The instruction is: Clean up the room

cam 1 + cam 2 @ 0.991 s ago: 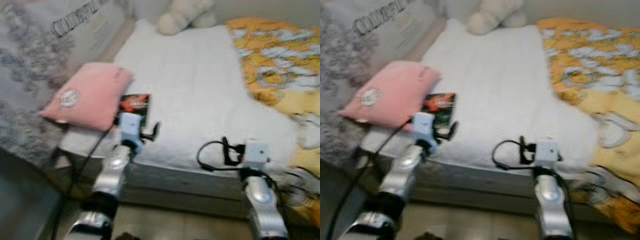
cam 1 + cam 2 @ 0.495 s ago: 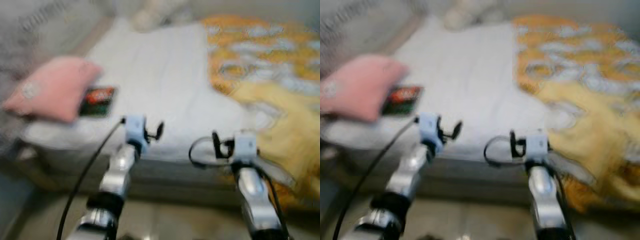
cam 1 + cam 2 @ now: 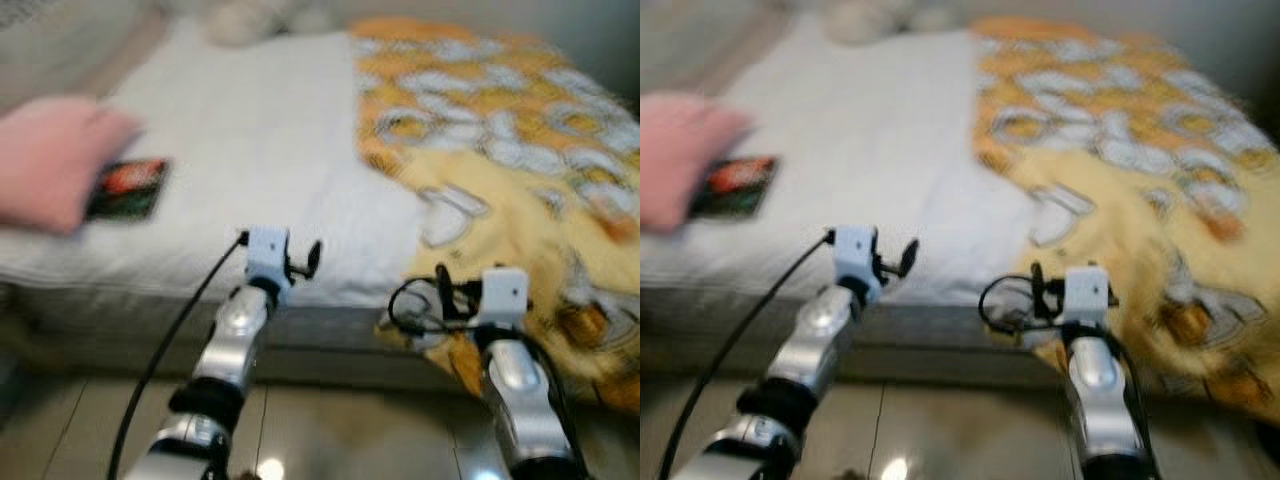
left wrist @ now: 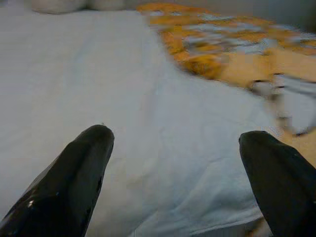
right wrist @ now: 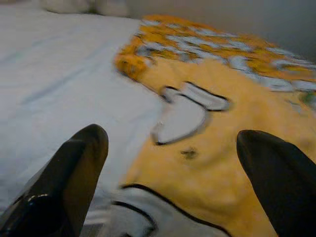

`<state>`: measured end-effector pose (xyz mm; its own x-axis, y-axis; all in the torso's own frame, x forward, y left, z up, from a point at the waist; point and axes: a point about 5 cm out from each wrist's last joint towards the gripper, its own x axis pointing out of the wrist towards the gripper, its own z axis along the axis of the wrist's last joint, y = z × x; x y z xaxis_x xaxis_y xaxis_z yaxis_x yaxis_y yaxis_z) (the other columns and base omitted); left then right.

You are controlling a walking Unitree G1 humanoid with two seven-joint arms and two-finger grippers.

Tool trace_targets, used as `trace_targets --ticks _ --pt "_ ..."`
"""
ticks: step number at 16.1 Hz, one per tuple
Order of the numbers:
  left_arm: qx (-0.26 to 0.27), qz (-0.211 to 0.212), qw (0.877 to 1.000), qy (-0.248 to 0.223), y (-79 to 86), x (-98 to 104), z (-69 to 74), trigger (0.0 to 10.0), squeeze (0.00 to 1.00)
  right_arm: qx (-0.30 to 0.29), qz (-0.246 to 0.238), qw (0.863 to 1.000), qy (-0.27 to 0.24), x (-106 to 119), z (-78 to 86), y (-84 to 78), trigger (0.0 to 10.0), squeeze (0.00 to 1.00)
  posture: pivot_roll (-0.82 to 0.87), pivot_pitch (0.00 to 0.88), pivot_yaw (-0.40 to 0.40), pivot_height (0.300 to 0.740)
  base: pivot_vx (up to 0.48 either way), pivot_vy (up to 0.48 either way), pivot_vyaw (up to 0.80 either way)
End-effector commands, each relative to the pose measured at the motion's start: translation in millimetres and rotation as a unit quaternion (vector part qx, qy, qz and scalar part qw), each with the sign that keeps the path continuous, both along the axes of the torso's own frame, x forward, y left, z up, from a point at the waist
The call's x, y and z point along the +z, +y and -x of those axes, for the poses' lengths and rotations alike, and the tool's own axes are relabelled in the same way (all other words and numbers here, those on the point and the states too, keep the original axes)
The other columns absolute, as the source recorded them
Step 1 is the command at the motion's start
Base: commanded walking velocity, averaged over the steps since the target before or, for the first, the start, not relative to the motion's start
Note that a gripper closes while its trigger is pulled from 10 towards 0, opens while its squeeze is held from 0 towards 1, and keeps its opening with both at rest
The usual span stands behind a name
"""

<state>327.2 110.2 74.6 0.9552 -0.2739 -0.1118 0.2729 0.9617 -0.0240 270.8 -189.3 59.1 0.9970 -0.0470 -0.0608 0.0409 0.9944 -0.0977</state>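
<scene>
A bed with a white sheet [image 3: 260,140] stands before me. A crumpled yellow and orange patterned blanket [image 3: 520,190] covers its right half and hangs over the front edge. A pink pillow [image 3: 45,170] lies at the left, with a dark red-and-black book [image 3: 128,188] beside it. My left gripper [image 4: 173,173] is open above the white sheet near the bed's front edge. My right gripper [image 5: 173,173] is open over the yellow blanket [image 5: 212,163] where it meets the sheet. Both hold nothing.
A white plush toy [image 3: 250,15] rests at the head of the bed. Tiled floor [image 3: 330,430] runs along the bed's front below my arms. A black cable [image 3: 170,340] trails from my left wrist. The head views are blurred.
The whole view has swung to the right: the pillow and book slid toward the left edge and more of the yellow blanket came into sight. Both grippers stay open.
</scene>
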Motion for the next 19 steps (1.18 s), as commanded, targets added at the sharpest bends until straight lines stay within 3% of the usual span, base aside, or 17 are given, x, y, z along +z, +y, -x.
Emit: trace_targets --ticks 1,4,6,9,14,19 --pt "0.002 0.0 1.0 0.005 2.3 -1 -0.5 10.0 0.0 -0.011 -0.006 1.0 0.003 -3 5.1 -4.3 10.0 0.0 -0.02 0.0 0.031 0.74 0.247 -0.409 0.49" --pt "0.0 0.001 1.0 0.002 1.5 -1 -1.7 10.0 0.0 -0.02 -0.005 1.0 0.002 -5 8.9 -9.2 10.0 0.0 -0.03 0.0 0.037 0.74 0.245 -0.409 0.49" --pt "-0.043 -0.016 0.999 -0.019 -9.3 3 -0.5 10.0 0.0 -0.032 -0.004 0.999 -0.011 -2 9.7 -11.3 10.0 0.0 -0.04 0.0 0.042 0.74 0.246 -0.409 0.25" --pt "-0.05 -0.008 0.999 -0.018 -11.6 4 -1.5 10.0 0.0 -0.026 0.004 1.0 -0.014 0 8.2 -8.0 10.0 0.0 -0.05 0.0 0.045 0.74 0.247 -0.409 0.0" --pt "-0.055 -0.002 0.998 -0.018 -15.7 5 -2.7 10.0 0.0 -0.032 -0.002 0.999 -0.015 -1 8.5 -9.1 10.0 0.0 -0.06 0.0 0.053 0.74 0.247 -0.409 -0.76" --pt "-0.046 0.009 0.999 -0.011 -19.0 1 -0.2 10.0 0.0 -0.03 -0.004 0.999 -0.016 0 6.6 -8.5 10.0 0.0 -0.07 0.0 0.051 0.74 0.249 -0.408 0.0"
